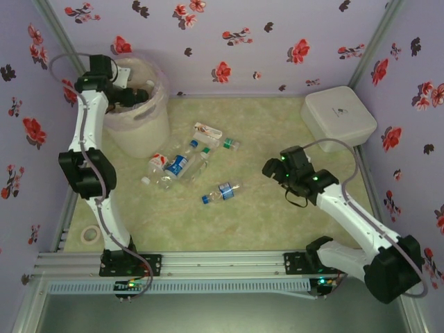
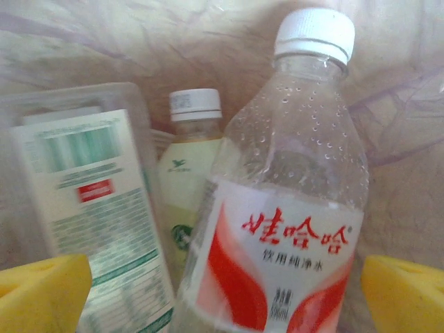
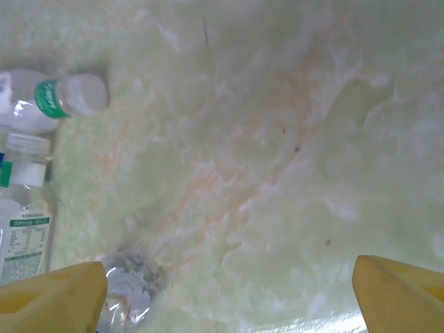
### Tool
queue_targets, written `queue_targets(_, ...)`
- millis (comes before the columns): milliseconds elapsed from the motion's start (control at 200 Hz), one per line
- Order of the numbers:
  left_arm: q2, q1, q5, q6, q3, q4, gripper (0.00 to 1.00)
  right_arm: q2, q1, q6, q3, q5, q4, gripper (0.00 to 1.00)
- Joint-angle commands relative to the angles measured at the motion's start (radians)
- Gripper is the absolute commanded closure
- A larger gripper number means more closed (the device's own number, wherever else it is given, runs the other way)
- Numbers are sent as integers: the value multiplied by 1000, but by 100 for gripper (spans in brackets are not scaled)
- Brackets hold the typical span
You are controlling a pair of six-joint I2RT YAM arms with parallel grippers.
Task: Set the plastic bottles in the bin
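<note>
From my station I saw a pale green marbled desk, walled by lilac panels printed with red flowers. The bin, a white bucket lined with a pinkish bag, stood at ten o'clock. The left claw hung over its mouth, spread apart and gripping nothing. Below that claw, inside the bag, lay a clear red-labelled bottle with a white cap. Near the desk's centre, loose plastic bottles lay on their sides, a blue-labelled one nearest six o'clock. The right claw hung at three o'clock, spread wide and empty.
</note>
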Motion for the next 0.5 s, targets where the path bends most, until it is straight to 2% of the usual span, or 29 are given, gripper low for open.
queue_targets(0,-89,21,-86,-12,80,-57,0,62,68,189,54,15,-39,6)
queue_targets(85,-130,25,-122,-8,99,-73,0,102,114,297,30,1,73,1)
queue_targets(165,-179,24,-172,-4,94,-74,0,154,152,377,19,-25,175,0)
queue_targets(315,-307,30,-243,-50,9,-22,0,280,212,418,122,53,117,0)
queue_targets(405,-424,22,-241,-95,-90,38,0,346,225,453,170,40,98,0)
queue_targets(495,-540,-24,-237,-129,-214,108,0,398,254,518,162,26,140,1)
